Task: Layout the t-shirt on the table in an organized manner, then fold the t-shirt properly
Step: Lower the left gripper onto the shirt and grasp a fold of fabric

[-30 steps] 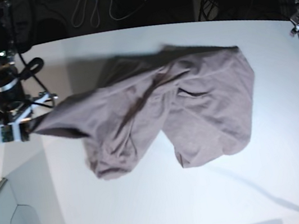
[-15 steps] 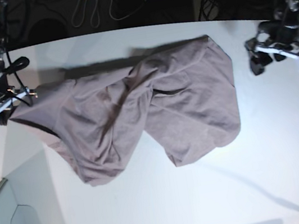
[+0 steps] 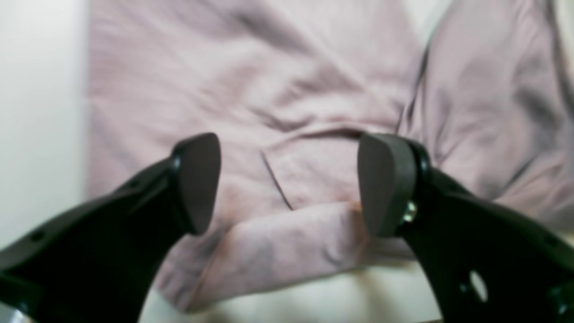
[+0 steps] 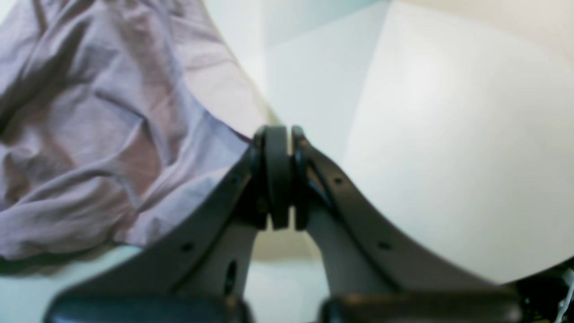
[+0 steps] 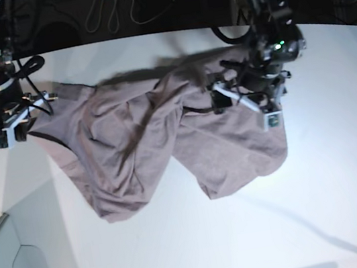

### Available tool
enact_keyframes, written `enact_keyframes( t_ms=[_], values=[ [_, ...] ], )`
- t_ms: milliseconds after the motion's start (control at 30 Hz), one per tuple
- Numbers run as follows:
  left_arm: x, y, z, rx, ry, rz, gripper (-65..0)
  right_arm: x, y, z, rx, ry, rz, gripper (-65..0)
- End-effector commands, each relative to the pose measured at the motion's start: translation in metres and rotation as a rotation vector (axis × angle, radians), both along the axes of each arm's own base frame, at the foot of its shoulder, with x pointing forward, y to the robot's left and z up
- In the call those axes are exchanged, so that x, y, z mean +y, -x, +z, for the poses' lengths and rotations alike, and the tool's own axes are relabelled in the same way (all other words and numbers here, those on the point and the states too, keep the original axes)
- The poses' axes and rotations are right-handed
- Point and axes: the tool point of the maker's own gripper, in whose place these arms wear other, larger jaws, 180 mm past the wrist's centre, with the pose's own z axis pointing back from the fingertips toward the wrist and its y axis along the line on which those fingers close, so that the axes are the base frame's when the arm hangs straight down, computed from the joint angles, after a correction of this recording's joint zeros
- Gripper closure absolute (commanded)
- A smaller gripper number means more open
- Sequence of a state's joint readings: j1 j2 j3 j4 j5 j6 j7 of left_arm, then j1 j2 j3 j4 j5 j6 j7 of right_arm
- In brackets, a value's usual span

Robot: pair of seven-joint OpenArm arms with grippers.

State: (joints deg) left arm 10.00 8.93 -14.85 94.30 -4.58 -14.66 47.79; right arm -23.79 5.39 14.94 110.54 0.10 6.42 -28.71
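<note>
White table [image 5: 182,242]: mauve t-shirt [image 5: 146,146] crumpled (unfolded).

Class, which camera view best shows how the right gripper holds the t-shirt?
The right wrist view: the right gripper is shut, pinching the t-shirt at its edge. The base view shows the gripper small, at the shirt's corner. The left wrist view shows mostly cloth beneath the open left gripper.

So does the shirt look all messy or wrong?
Yes. The t-shirt lies bunched and twisted on the table, layers folded over each other, one corner pinched in the right claw. Nothing looks torn.
</note>
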Motion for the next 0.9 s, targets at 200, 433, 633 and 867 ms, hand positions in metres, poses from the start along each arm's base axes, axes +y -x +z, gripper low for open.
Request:
enact_keyframes(
  t_ms=[200, 433, 633, 867],
  values=[
    [-0.01, -0.016, -0.014, -0.014, 0.022, -0.002, -45.7, -0.001, -0.004, 0.01, -0.034, 0.022, 0.022, 0.0],
    [-0.015, -0.01, -0.027, 0.024, 0.038, -0.007, -45.5, -0.002, -0.004, 0.01, -0.034, 0.023, 0.021, 0.0],
    [-0.016, -0.01, -0.029, 0.024, 0.043, -0.015, -24.4, 0.0, -0.006, 0.011, -0.04, 0.022, 0.023, 0.0],
    [-0.016, -0.011, -0.026, 0.017, 0.041, -0.015, -1.1, 0.0, -0.006, 0.011, -0.039, 0.021, 0.024, 0.0]
  ],
)
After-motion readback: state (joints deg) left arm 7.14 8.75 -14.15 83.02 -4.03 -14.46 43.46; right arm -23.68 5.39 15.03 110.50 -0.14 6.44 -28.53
